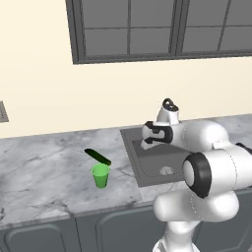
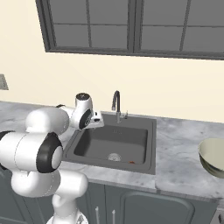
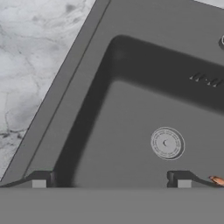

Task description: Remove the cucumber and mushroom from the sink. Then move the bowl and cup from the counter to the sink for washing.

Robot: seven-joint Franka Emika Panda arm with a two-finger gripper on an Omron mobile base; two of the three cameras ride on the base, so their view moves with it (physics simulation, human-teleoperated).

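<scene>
The gripper (image 3: 111, 179) is hanging above the sink (image 2: 151, 144), over the basin's left part, w/ its claw spread wide and nothing between the tips. In the hand view both fingertips (image 3: 39, 179) are rising at the bottom, well apart from each other, and the basin floor is lying bare between them.

The mushroom (image 2: 132, 162) is sitting inside the sink, on the basin floor close to the front wall, toward the front-right corner. In the hand view it is showing as a small orange-brown bit just beside the right tip, at the picture edge. The drain (image 3: 166, 143) is lying approx. in the middle of the basin floor, apart from the mushroom. The faucet (image 2: 116, 104) is standing at the sink's back edge.

The cucumber (image 1: 97, 156) is lying on the counter (image 1: 44, 167), left of the sink and well away from its left rim, slanted. The cup (image 1: 101, 175) is standing upright just in front of the cucumber, nearer to the worktop's front edge; whether they are touching I cannot tell.

The bowl (image 2: 213, 156) is resting on the worktop right of the sink, near the front edge, partly cut off by the picture border in the right base view.
</scene>
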